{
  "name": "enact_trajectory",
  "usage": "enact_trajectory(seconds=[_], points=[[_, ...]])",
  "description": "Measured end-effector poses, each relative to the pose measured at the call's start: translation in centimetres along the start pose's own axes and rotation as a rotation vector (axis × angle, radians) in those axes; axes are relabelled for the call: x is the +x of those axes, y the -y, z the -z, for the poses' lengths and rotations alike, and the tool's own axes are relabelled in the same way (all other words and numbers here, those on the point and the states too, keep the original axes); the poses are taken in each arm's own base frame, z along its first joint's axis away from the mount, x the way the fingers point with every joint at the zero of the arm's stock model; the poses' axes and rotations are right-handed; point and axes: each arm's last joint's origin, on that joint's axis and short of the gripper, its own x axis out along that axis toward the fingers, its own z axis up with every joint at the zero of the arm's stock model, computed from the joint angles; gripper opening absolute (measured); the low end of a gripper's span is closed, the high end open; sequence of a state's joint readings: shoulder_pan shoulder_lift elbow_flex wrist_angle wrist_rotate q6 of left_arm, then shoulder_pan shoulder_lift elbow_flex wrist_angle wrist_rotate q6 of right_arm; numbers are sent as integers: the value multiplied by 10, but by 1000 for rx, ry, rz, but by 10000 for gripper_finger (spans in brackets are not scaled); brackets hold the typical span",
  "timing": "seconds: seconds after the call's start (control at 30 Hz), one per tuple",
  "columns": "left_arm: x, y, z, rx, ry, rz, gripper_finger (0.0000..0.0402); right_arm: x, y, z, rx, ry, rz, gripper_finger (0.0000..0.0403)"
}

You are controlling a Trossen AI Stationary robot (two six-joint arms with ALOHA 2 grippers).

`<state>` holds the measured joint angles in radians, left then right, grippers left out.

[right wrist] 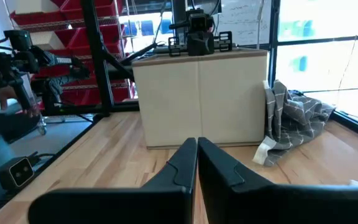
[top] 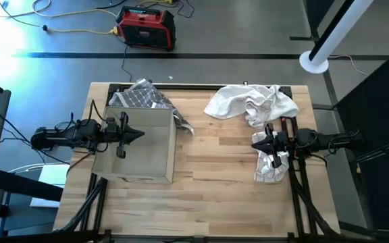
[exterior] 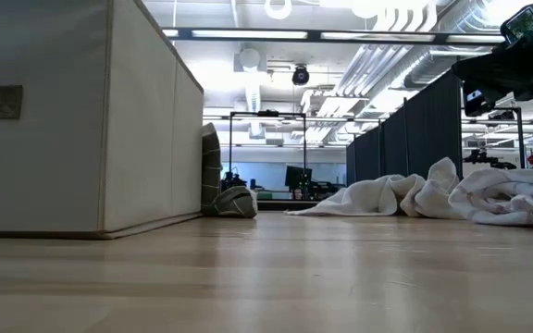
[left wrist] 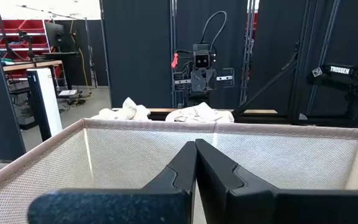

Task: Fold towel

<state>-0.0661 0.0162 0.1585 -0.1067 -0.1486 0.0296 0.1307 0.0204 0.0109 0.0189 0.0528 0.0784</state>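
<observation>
Towel [top: 252,102] in white cloth lies crumpled at the far right of the table [top: 215,175], well apart from the fabric box [top: 137,145], with a smaller white bundle [top: 270,169] closer to the near edge. No fold is started; the task looks to be at its very beginning.

The right gripper [top: 258,143] hovers between the towel and the smaller bundle, its fingers pressed together and holding nothing. The left gripper [top: 135,134] hangs over the open top of the box, also pressed together and empty. A grey checked cloth [top: 140,96] is heaped behind the box, spilling off its far right corner.

The main risk is a poor first grasp. The towel is bunched with no clear corner or edge showing, so a pinch could catch several layers and lift a knot instead of a free edge. The right gripper also sits near the smaller bundle and could take that instead. The left arm must clear the box wall before reaching across, or it may drag the box.
</observation>
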Motion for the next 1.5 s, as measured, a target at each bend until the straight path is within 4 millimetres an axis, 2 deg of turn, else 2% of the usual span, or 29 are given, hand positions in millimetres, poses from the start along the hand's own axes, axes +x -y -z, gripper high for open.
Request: enact_trajectory(seconds=[0.67, 0.73, 0.87, 1.07, 1.27, 1.37, 1.5], points=[[0, 0, 0, 8, 3, -3, 0, 0, 0, -1, -44, 9, 17, 0], [0, -1, -4, 18, 45, -46, 0, 0, 2, -3, -78, 35, 62, 0], [-3, -5, -22, -103, 196, -129, 0, -2, 2, -16, -11, 119, 113, 0], [-13, -8, -74, -122, 233, -147, 0, -18, -1, -74, 14, 223, 106, 0], [-14, -11, -146, -67, 190, -151, 0, -35, -4, -154, -4, 195, 209, 0], [-4, -11, -182, -38, 119, -162, 0, -32, -5, -196, -12, 126, 292, 0], [16, -9, -221, -6, -43, -177, 0, -15, -8, -245, -53, -16, 370, 0]])
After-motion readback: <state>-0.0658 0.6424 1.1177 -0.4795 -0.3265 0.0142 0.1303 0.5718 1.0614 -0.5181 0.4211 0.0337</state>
